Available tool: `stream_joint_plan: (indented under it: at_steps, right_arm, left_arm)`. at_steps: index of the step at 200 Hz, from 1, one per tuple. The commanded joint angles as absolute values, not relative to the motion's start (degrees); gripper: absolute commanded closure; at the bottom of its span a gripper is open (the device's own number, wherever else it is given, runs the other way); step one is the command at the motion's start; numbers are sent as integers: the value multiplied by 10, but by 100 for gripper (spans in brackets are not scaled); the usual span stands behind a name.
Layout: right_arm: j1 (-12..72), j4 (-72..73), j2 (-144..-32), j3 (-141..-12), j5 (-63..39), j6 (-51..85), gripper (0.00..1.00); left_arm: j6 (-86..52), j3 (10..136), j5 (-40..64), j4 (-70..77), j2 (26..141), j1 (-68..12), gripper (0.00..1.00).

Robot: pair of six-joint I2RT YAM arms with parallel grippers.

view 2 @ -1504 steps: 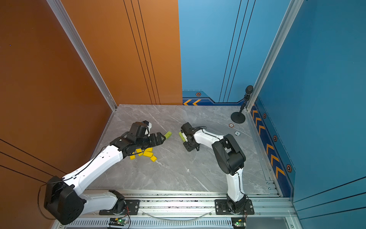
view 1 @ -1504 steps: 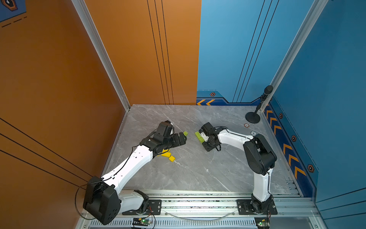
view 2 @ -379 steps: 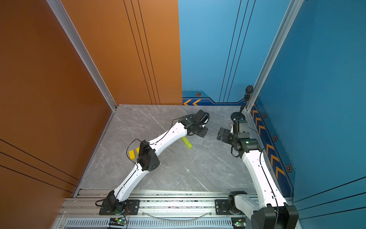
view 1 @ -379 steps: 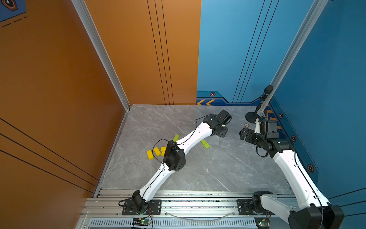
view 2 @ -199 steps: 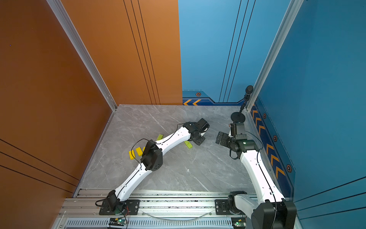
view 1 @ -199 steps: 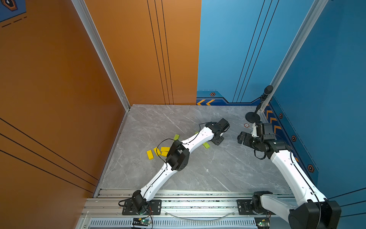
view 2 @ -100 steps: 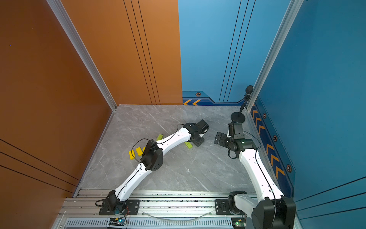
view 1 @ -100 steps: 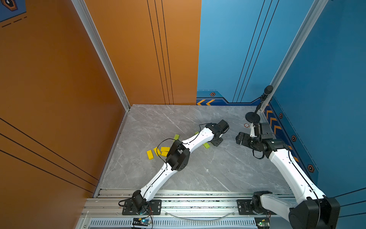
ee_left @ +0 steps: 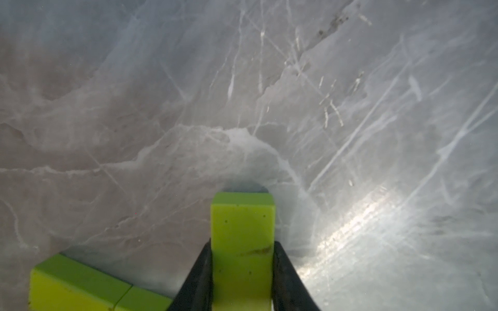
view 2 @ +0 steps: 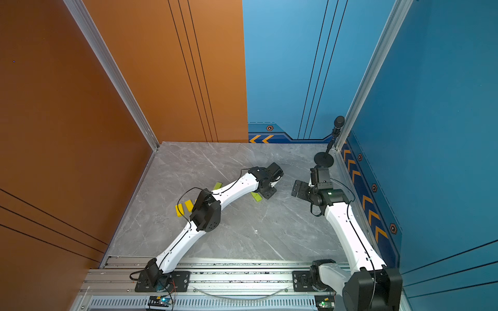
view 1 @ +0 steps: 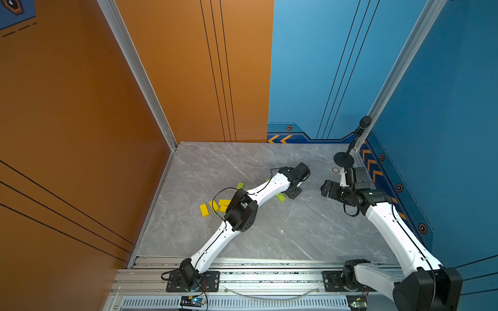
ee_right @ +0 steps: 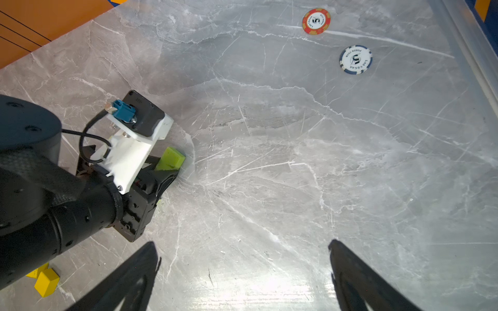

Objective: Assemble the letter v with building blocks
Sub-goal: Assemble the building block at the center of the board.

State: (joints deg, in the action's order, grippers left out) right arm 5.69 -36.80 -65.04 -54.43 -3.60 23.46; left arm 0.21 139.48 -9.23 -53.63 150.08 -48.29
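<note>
Far from the left claw (ee_left: 242, 243), toward the orange wall (view 1: 80, 134): loose yellow blocks (view 1: 204, 210), in no pattern. Nearer that claw: a lone green block (view 1: 240, 185), unplaced. Just beside the claw: a green pair (ee_left: 80, 282) laid end to end, probably one stroke of the V. In the claw itself, now easing open: the held block (ee_left: 242, 215), green, low at the surface (ee_left: 188, 94); touching or not, cannot tell. Probably meant for the second stroke. Well past the claw: the right claw (ee_right: 242, 243), spread wide, empty. About midway; some placing left.
</note>
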Motion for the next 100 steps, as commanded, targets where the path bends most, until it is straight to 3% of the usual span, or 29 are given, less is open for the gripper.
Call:
stream_joint_plan:
  at_steps: [1,100]
  right_arm:
    - [62,-360,-643,-536,-20,239,0]
    - [66,-354,-643,-531,-17,239,0]
  left_arm:
    - [2,1373,-89,-575,1491,-474,67]
    - [2,1355,-79,-577,1479,-470,65]
